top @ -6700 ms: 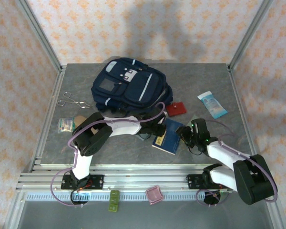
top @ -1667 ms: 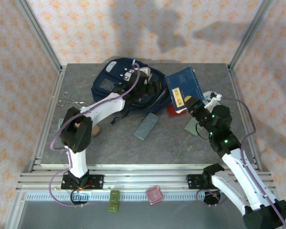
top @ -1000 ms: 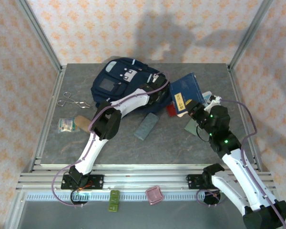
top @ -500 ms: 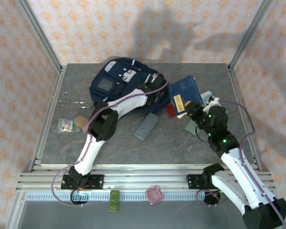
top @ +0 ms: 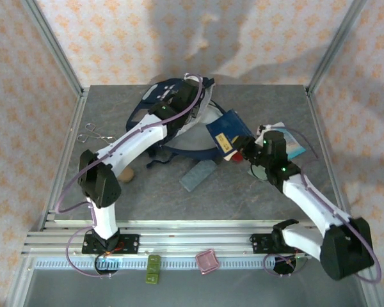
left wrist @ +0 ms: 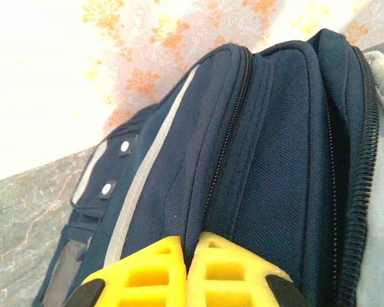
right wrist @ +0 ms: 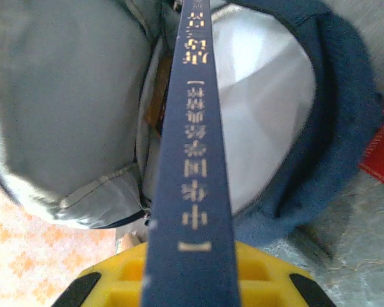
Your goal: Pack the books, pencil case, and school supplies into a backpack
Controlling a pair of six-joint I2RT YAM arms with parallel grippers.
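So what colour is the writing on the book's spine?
Gold, on the navy book; clearest in the right wrist view.

Overhead view faces table [top: 243,192]; both wrist views close on backpack [left wrist: 269,147]

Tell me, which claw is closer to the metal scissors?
Left. Seen from above, the left gripper pinches the backpack, to the right of the scissors; the right gripper, holding the navy book at the backpack's mouth, is farther right.

Just right of the backpack [top: 155,96], at its opening: labelled book [top: 227,131]. In front of backpack: pencil case [top: 198,174]. Left: scissors [top: 93,135]. Farther right: flat packet.
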